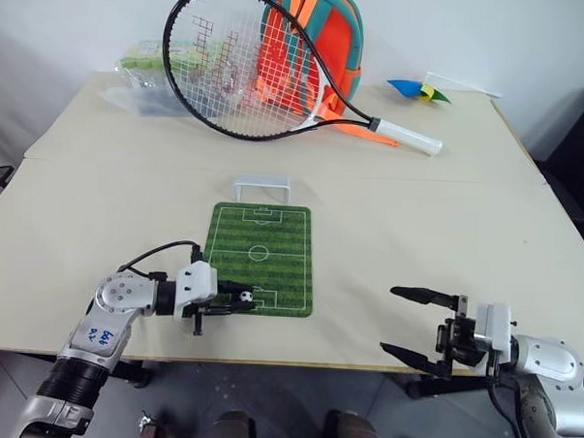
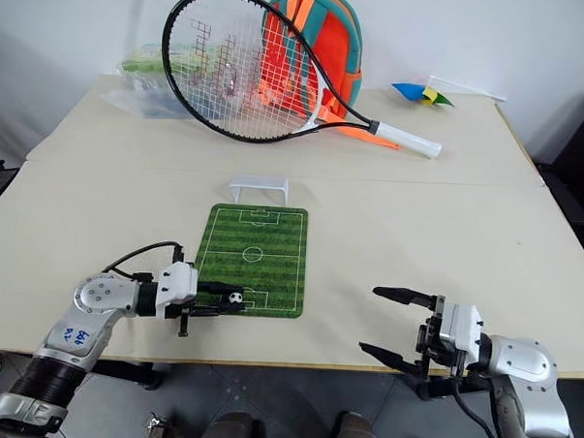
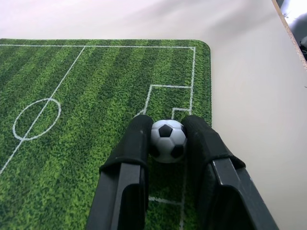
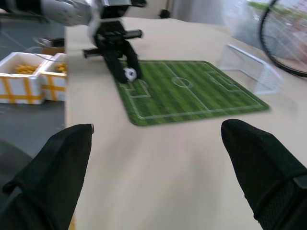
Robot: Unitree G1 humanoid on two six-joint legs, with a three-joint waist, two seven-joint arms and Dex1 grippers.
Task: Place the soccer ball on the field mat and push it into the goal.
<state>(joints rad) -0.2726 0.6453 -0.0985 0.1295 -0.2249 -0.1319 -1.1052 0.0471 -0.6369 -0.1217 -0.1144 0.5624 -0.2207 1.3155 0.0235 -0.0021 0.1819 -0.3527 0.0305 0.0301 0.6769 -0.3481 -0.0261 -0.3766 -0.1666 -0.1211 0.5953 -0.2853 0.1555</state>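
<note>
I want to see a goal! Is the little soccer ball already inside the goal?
No, the soccer ball is pinched between the left gripper's two fingers over the near end of the field mat, far from the goal.

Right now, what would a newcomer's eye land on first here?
Probably the big tennis racket leaning on the orange backpack at the table's far side. Nearer, the left gripper pinches the soccer ball over the field mat's near edge, with the goal just beyond the mat.
</note>
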